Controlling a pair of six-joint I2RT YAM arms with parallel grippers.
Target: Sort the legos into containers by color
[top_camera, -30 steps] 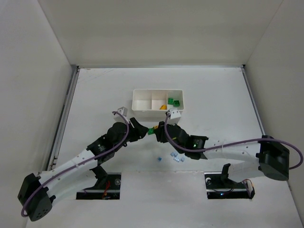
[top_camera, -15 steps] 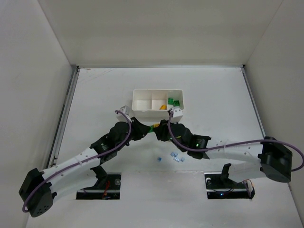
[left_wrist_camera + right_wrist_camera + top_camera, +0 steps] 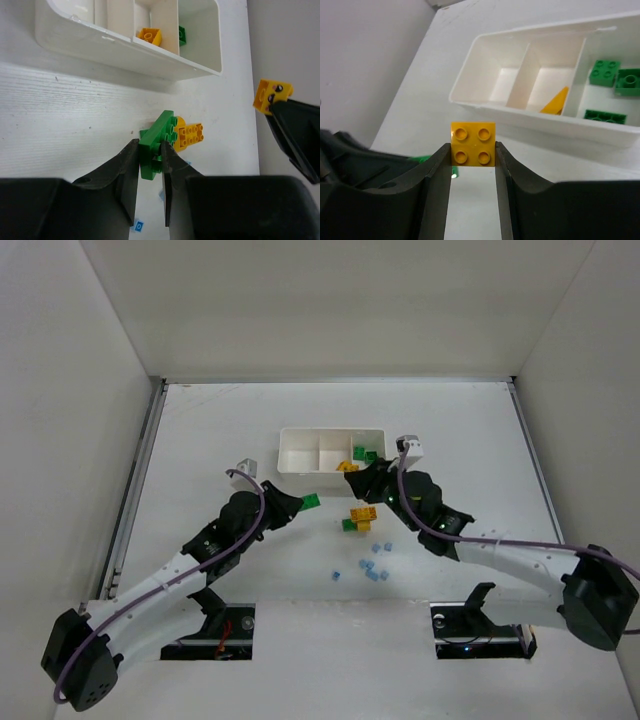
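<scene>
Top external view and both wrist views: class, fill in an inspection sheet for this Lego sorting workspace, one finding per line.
Surface: white table, no spills seen.
Job's things: white tray holds a yellow piece in its middle compartment and green bricks in its right one; loose yellow and green bricks and scattered blue bricks lie on the table.
Clutter: nothing seen.
Grippers: left gripper shut on a green brick; right gripper shut on a yellow brick, near the tray.
Cables: left purple cable and right purple cable run along their arms.
Surroundings: white walls on three sides.
</scene>
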